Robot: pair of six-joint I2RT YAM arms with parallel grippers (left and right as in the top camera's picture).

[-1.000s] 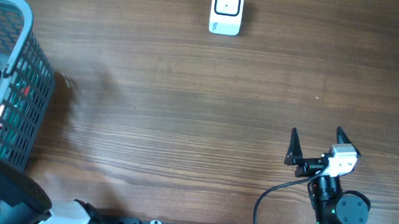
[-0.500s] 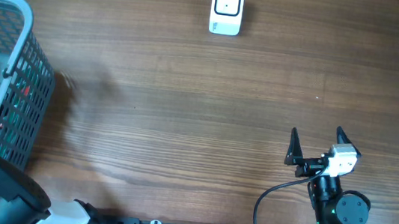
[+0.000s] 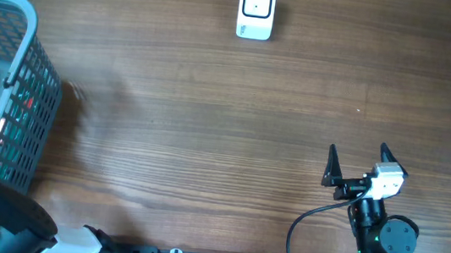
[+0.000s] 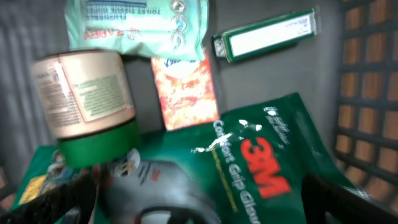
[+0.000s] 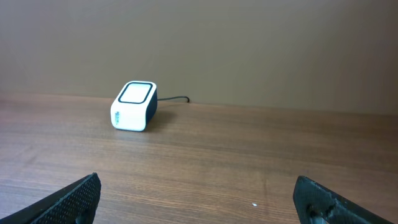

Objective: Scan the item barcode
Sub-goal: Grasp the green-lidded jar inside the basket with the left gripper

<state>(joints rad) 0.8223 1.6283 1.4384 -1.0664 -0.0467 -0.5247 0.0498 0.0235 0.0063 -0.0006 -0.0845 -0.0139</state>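
- The step in hand, as I judge it, is picking one item out of the grey mesh basket (image 3: 28,27) at the left end of the bench (image 3: 209,125). Nothing is held yet, and every candidate lies inside it.
- The green 3M pack (image 4: 261,168) is the largest and lies flat on top. It looks the easiest to pinch by an edge, though its film may be slippery.
- The round canister (image 4: 87,93) with the green lid lies on its side. It could roll, so close across its body.
- The tissue packet (image 4: 137,25), orange packet (image 4: 186,87) and slim green box (image 4: 264,37) lie towards the basket's left side.
- The left claw (image 4: 202,198) hangs released over the heap. Go down straight, clear of the mesh.
- No barcode reads clearly in this blurred view.
- The right claw (image 3: 358,150) rests released and empty, near the front right.
- The bench is bare wood-grain, and a plain dull wall (image 5: 249,43) stands behind.
- The white scanner (image 3: 256,11) sits at the far edge, well apart from the basket.
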